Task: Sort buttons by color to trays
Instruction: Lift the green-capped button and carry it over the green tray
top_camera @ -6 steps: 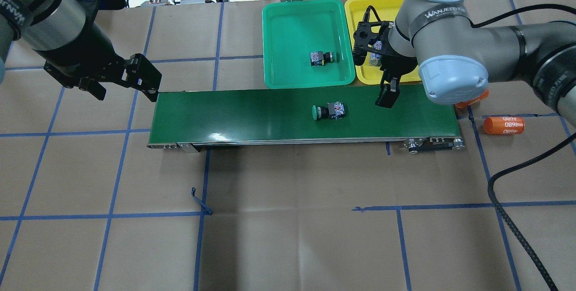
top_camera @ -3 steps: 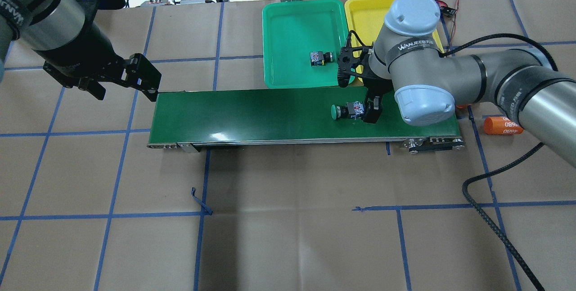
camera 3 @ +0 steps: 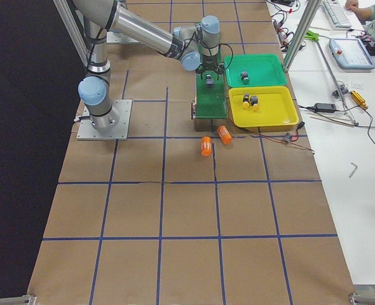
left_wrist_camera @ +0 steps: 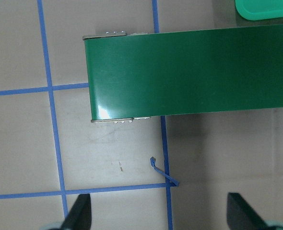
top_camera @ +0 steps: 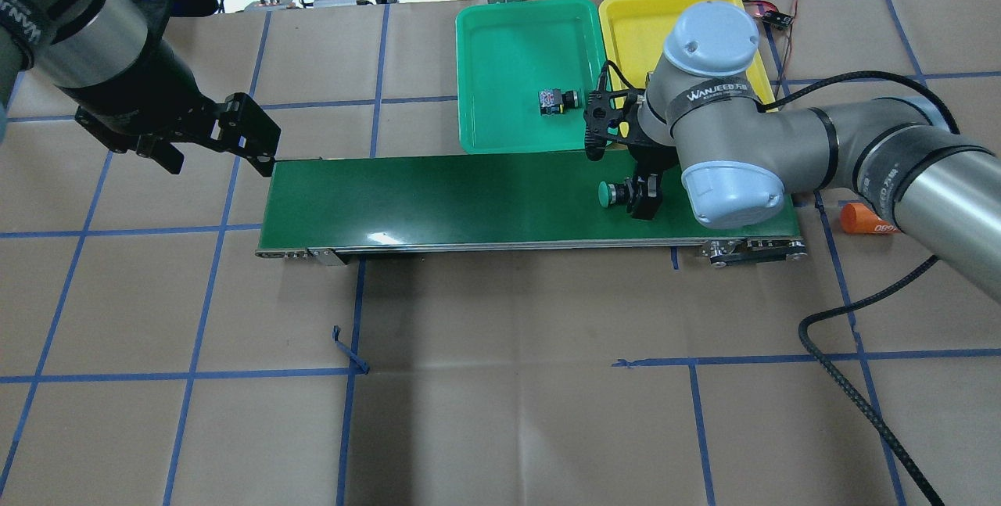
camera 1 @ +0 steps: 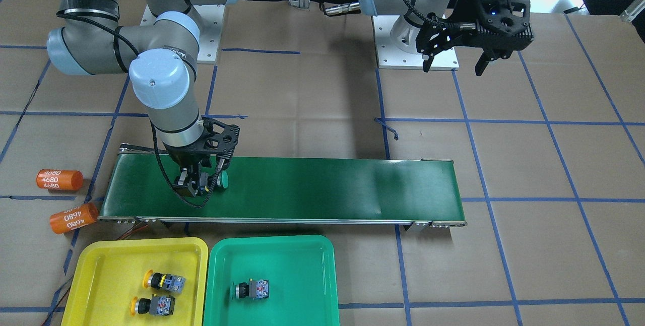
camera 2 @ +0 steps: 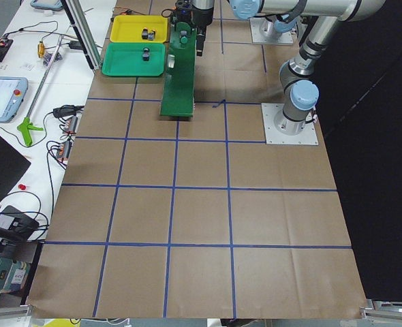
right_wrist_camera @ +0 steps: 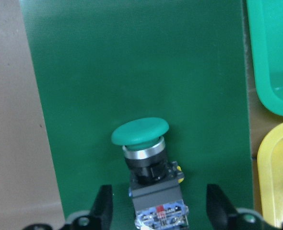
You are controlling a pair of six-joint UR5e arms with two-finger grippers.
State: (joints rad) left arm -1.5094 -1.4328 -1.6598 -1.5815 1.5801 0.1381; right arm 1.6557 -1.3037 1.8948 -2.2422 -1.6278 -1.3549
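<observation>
Right gripper (right_wrist_camera: 160,207) jaws spread, button (right_wrist_camera: 142,139) lying on the belt (right_wrist_camera: 132,57) between them, a gap at each side, green cap pointing out past the tips; left gripper (left_wrist_camera: 159,214) jaws spread wide, belt end ahead of them.

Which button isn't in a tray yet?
The green-capped button on the belt, inside the open right pincer; others lie in the yellow tray and green tray.
</observation>
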